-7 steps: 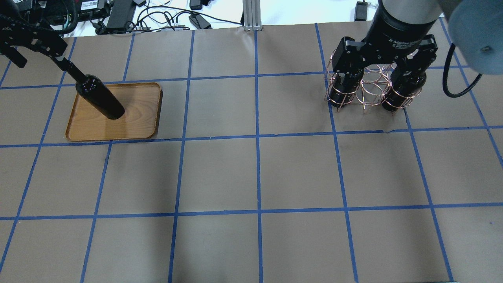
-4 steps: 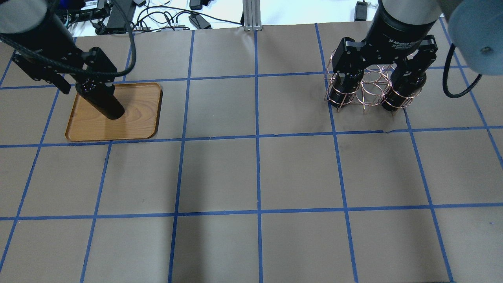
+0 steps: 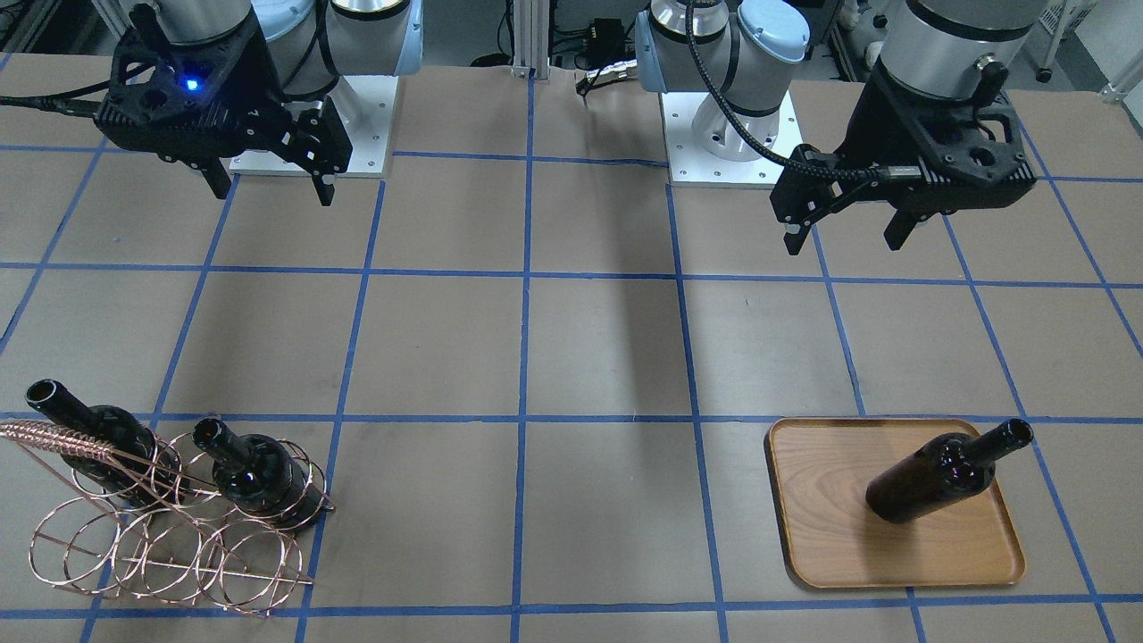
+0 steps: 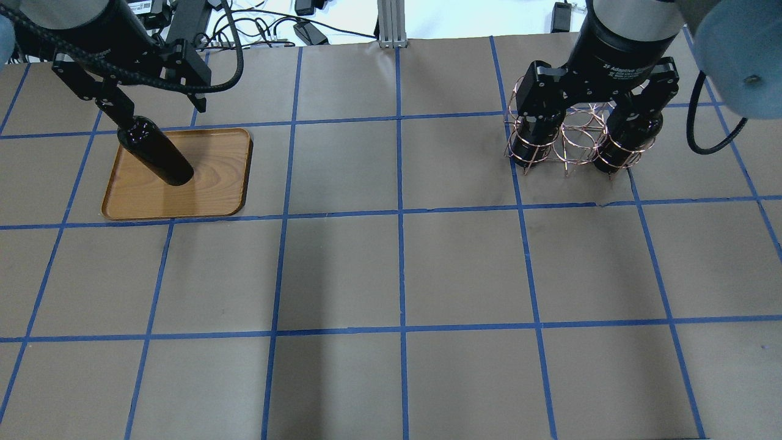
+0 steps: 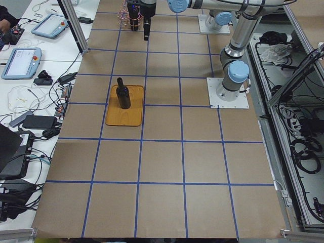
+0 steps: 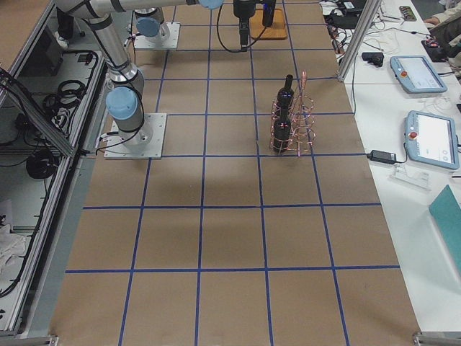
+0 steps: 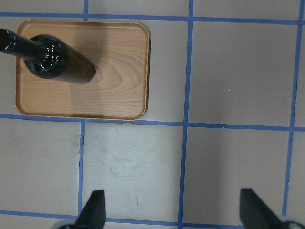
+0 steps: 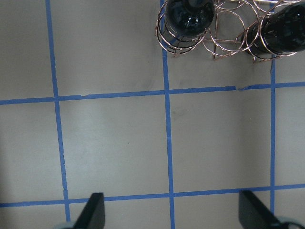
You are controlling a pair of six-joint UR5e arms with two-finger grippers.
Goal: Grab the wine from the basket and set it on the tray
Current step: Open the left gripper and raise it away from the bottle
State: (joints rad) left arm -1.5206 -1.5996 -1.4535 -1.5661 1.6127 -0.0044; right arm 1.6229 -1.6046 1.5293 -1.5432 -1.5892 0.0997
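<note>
Copper-coloured wire basket of round rings with a twisted handle [image 3: 170, 545] stands on the right side of the brown paper-covered surface with its blue tape grid [image 3: 607, 357]. Two glossy near-black bottles stand upright in it, one [image 3: 89, 438] at each end [image 3: 259, 478], with wire rings between them. A third glossy near-black glass wine bottle with a long neck [image 3: 938, 478] stands upright on the flat light-brown wooden tray with rounded corners [image 3: 830, 518], well apart from the basket on the left side of the surface. It sits at the middle of the tray, leaving bare grain on the side facing the basket.

Both tools hang above the surface with fingers spread and nothing between them. The left tool [image 3: 842, 243] is free of the bottle, though in the overhead view one of its fingers covers the bottle's neck. The right tool [image 3: 271, 187] is likewise wide open. In the overhead view it overlaps the basket and hides the bottle tops and handle.

Beyond the surface's far edge lie black cables and power bricks [image 4: 256, 27] and an aluminium post [image 4: 388, 21]. The side views show tablets [image 6: 432, 140] on a white bench.
</note>
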